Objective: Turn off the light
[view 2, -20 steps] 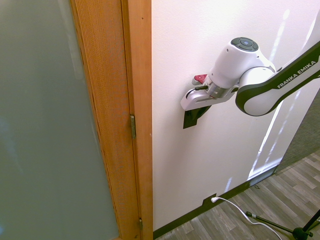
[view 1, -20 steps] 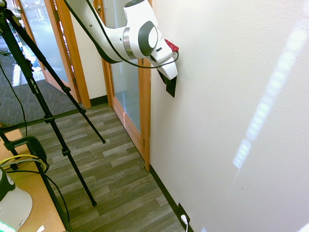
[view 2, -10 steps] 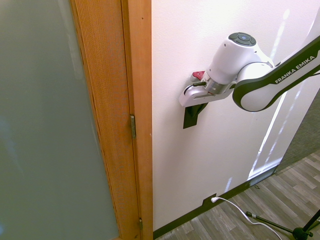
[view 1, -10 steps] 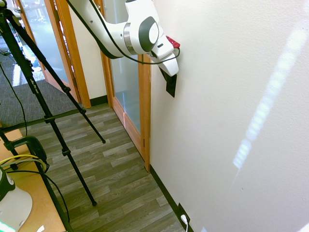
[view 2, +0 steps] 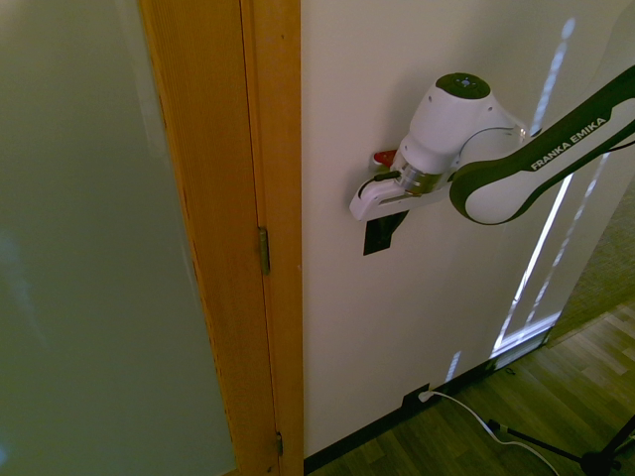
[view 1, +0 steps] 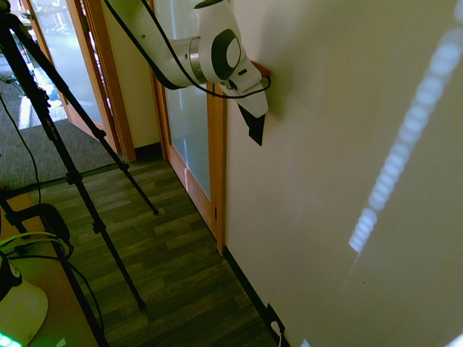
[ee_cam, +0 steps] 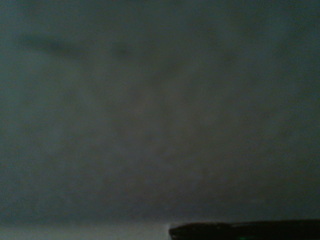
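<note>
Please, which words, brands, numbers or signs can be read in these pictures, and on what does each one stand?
"FRANKA EMIKA": on the arm, second exterior view.
Too small to read: the marks on the round dark cap at the arm's wrist.

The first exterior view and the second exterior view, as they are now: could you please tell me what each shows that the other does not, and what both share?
Only the first: the wooden desk top and the yellow cable at the lower left.

Only the second: the metal hinge on the door frame and the FRANKA EMIKA lettering on the arm.

Both: the gripper at the dark switch plate, and the white plug in the low outlet.
</note>
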Controlling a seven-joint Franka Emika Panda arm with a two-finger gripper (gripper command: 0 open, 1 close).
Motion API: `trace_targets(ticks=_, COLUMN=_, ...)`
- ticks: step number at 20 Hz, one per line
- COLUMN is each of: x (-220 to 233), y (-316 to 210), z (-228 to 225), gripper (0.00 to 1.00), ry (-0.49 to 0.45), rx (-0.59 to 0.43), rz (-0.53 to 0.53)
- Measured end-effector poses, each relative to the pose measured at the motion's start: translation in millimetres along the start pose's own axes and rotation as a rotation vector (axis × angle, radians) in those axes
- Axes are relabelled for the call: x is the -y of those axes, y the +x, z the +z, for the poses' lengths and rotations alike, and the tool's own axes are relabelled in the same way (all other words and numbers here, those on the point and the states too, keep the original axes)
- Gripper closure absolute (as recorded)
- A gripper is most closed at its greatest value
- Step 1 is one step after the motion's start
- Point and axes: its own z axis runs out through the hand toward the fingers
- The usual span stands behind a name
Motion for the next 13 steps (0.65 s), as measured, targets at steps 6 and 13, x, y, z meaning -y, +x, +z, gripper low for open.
trace_targets(ticks=6, x=-24, y=-1, z=0, gripper=0.00, ry=0.129, rx=0.015, rz=-0.017)
trace_targets(ticks=13, x=-24, y=-46, z=13, gripper=0.00, ry=0.109, rx=0.060, rz=-0.083)
